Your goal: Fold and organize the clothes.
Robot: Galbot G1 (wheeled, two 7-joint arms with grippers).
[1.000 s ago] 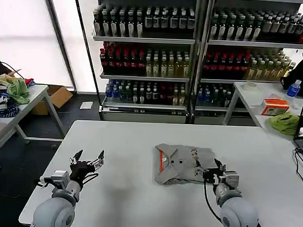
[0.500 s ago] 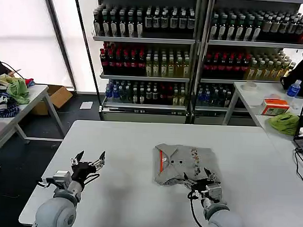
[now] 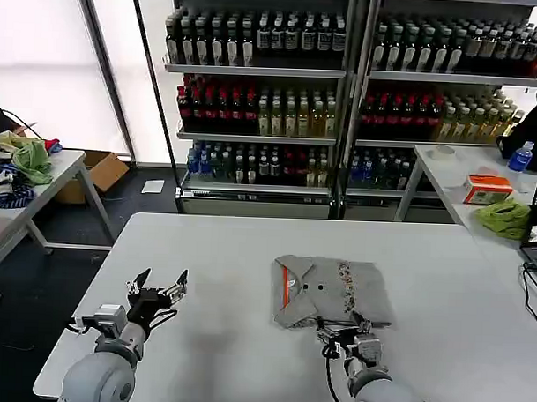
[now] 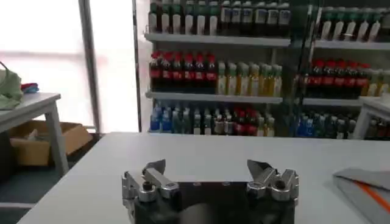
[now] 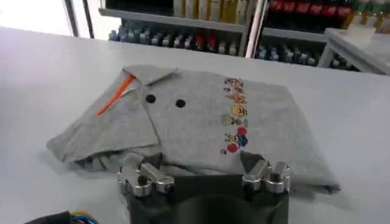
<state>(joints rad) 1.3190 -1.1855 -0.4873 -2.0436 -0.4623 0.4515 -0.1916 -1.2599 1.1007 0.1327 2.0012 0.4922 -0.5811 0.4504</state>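
A light grey soft cotton shirt with red-orange neck trim, two dark buttons and a multicoloured chest print point(image 3: 330, 291) lies folded on the white table point(image 3: 223, 252), right of centre. The right gripper point(image 3: 345, 328) sits at the shirt's near edge, fingers apart, possibly touching the cloth. The left gripper point(image 3: 158, 289) hovers over bare table well to the left, fingers spread wide.
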